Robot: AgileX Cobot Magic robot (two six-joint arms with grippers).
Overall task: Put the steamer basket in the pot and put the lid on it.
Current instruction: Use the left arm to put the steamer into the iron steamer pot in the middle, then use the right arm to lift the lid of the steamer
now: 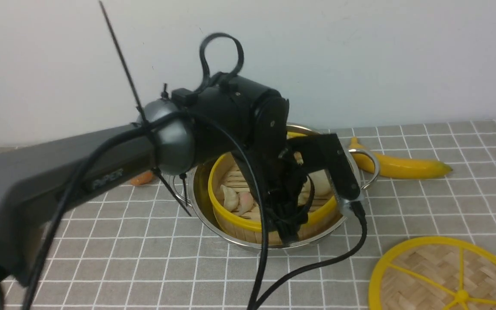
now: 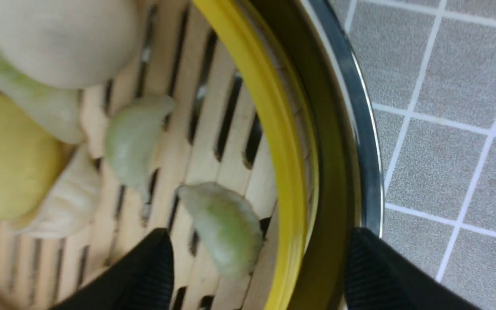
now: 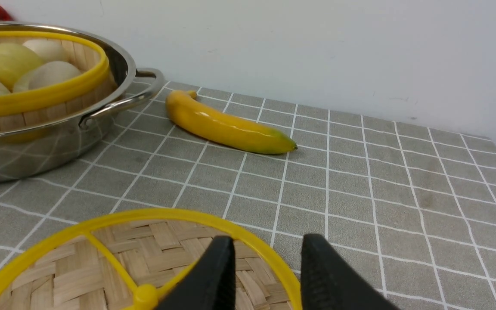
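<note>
The steamer basket (image 1: 213, 189), bamboo with a yellow rim, sits inside the shiny steel pot (image 1: 230, 241) and holds dumplings and buns. My left gripper (image 1: 289, 224) hangs over the basket's near edge. In the left wrist view my left gripper (image 2: 260, 234) is open wide, one finger inside the basket rim (image 2: 274, 129), the other by the pot rim (image 2: 360, 129). The lid (image 1: 437, 275), a woven disc with yellow spokes, lies flat at the front right. My right gripper (image 3: 268, 239) is open well above the table, short of the lid, with nothing between its fingers.
A yellow banana (image 1: 403, 165) lies on the checked cloth right of the pot, beside its wire handle (image 1: 370, 168). A small orange object (image 1: 142, 177) lies left of the pot behind my left arm. A white wall stands behind.
</note>
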